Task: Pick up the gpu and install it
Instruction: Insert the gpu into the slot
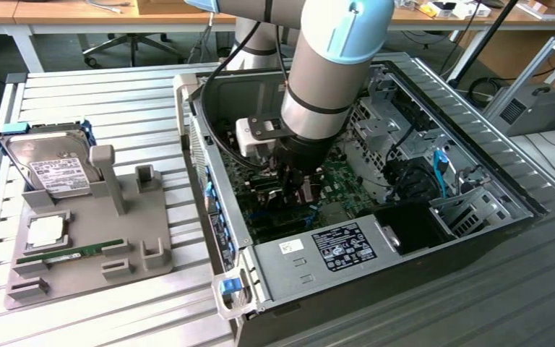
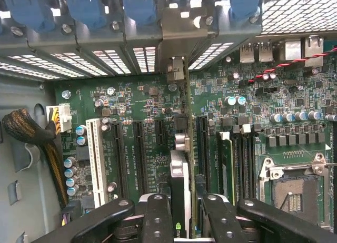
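1. End effector (image 2: 181,211): its two black fingers (image 2: 158,216) are pinching the gpu (image 2: 180,185) edge-on. The card stands upright over the green motherboard (image 2: 142,122), inside the open computer case (image 1: 470,123).

2. Position of the gpu: in the wrist view its pale metal end bracket (image 2: 178,69) reaches the case's rear slot openings, and the card's lower edge lies along a long black expansion slot (image 2: 139,153) region. Whether the edge connector is fully seated cannot be told.

3. Risk, misalignment: if the card edge sits beside the slot rather than in it, downward force would likely bend the board or damage the slot.

4. Risk, bracket: the bracket tongue could catch on the rear frame and tilt the card, leaving one end raised.

5. Risk, neighbours: memory sticks (image 2: 227,159) stand just beside the card on the socket side; sideways drift could strike them.

6. Risk, grip: a narrow pinch on a thin board may slip under load.

7. On the tabletop (image 1: 113,94), the hard drive (image 1: 54,168) rests in the grey fixture (image 1: 95,246) at the exterior view's left, well apart.
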Controlling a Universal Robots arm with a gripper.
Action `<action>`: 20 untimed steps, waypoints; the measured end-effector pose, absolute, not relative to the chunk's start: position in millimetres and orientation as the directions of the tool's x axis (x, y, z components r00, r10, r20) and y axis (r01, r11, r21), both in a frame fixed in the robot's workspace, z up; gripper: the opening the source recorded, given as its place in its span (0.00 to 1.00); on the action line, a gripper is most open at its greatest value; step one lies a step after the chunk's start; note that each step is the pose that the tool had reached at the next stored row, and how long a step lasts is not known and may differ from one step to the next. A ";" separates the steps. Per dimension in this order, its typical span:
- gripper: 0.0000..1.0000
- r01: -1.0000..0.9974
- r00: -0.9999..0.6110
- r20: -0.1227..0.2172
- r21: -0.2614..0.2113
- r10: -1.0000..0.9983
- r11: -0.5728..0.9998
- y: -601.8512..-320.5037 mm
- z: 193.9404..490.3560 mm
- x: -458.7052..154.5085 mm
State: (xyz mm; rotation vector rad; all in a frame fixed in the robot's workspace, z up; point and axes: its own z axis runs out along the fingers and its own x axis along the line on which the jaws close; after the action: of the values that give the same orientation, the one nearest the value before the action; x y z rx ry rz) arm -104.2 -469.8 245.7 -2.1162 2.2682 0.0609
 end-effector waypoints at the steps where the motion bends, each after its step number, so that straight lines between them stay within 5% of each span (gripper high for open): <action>1: 0.27 -0.998 -0.070 -0.055 0.002 -0.996 0.070 -469.8 245.6 -104.2; 20: 0.27 -0.994 -0.106 -0.055 0.002 -0.993 0.106 -469.8 244.5 -104.1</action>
State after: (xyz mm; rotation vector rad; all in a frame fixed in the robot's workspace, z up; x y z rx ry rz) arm -104.1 -469.8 244.5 -2.0732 2.3065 0.0597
